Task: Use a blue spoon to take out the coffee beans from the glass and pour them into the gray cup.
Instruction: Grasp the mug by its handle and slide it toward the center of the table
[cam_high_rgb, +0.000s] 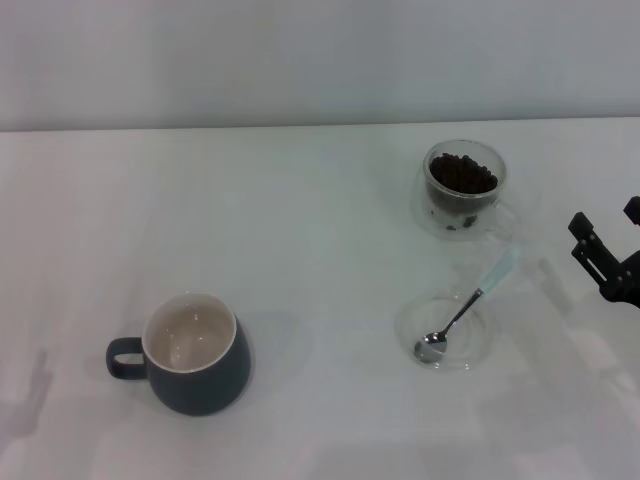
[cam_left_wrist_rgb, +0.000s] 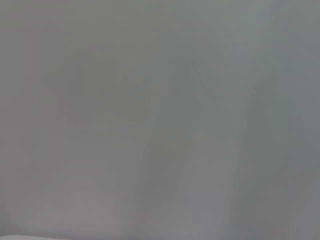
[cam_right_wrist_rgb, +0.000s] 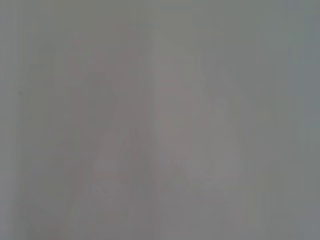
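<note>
In the head view the glass (cam_high_rgb: 440, 210) stands at the back right with a heap of dark coffee beans (cam_high_rgb: 462, 173) inside. The blue spoon (cam_high_rgb: 466, 308) lies in front of it, its metal bowl resting in a flat clear saucer (cam_high_rgb: 405, 325) and its pale blue handle pointing toward the back right. The gray cup (cam_high_rgb: 205, 385) stands at the front left, empty, cream inside, handle to the left. My right gripper (cam_high_rgb: 606, 218) is at the right edge, open and empty, to the right of the spoon handle. My left gripper is out of view.
Everything stands on a white table (cam_high_rgb: 320, 250) with a pale wall behind it. Both wrist views show only a blank grey-white surface. A wide stretch of bare tabletop lies between the gray cup and the saucer.
</note>
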